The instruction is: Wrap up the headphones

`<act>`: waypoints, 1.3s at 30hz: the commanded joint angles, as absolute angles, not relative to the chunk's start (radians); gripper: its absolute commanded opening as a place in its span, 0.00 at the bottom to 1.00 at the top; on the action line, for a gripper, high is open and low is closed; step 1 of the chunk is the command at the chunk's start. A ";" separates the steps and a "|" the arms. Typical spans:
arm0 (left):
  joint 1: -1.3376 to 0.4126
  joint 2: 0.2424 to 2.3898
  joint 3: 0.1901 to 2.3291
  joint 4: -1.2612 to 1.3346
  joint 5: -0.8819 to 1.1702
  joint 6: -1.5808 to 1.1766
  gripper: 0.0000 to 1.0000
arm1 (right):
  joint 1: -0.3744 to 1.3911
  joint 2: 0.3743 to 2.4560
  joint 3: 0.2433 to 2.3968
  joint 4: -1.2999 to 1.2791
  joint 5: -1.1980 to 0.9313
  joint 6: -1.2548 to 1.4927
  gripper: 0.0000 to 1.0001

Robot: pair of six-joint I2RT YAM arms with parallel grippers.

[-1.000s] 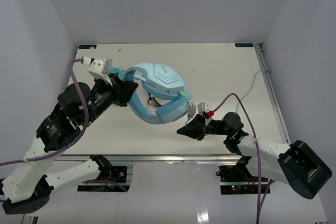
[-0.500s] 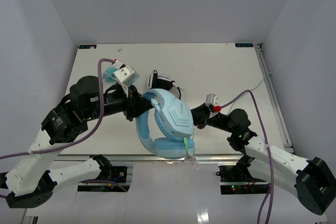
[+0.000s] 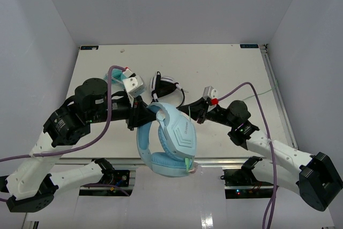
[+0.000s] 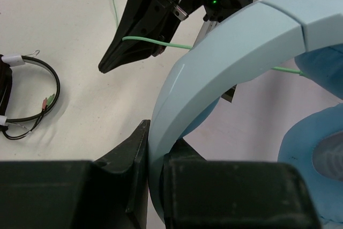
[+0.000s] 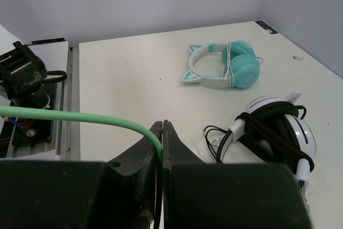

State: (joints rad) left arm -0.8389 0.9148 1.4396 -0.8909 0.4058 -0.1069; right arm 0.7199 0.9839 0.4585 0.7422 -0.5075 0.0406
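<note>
The light blue headphones point(image 3: 170, 139) hang tilted over the table's near edge, one ear cup low by the rail. My left gripper point(image 3: 143, 114) is shut on their wide headband point(image 4: 230, 60), which passes between my left gripper's point(image 4: 151, 146) two black jaws. The thin pale green cable point(image 5: 80, 117) runs into my right gripper point(image 5: 162, 128), which is shut on it. From above, my right gripper point(image 3: 195, 111) sits just right of the headband, and the cable point(image 3: 257, 94) trails off to the table's right edge.
Black-and-white headphones point(image 3: 164, 85) lie behind the two grippers, with their black cable loop point(image 4: 32, 97) on the table. Teal cat-ear headphones point(image 5: 225, 66) lie further back left, partly hidden behind my left wrist in the top view. The table's right edge rail point(image 3: 278, 100) lies beside the trailing cable.
My left gripper has swung the headphones from the table's middle toward the near edge and turned them. My right gripper has moved back with the cable, and the black-and-white headphones are now uncovered.
</note>
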 commanded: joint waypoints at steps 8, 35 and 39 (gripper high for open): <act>-0.841 0.962 1.387 -0.769 0.673 -0.140 0.00 | 0.712 1.078 0.659 0.634 -0.526 0.005 0.08; -0.844 1.108 1.262 -0.882 0.103 -0.008 0.00 | 0.666 1.225 1.058 0.073 -0.284 -0.169 0.08; -0.848 1.170 1.249 -0.892 -0.114 -0.028 0.00 | 0.666 1.260 1.138 -0.057 -0.245 -0.178 0.08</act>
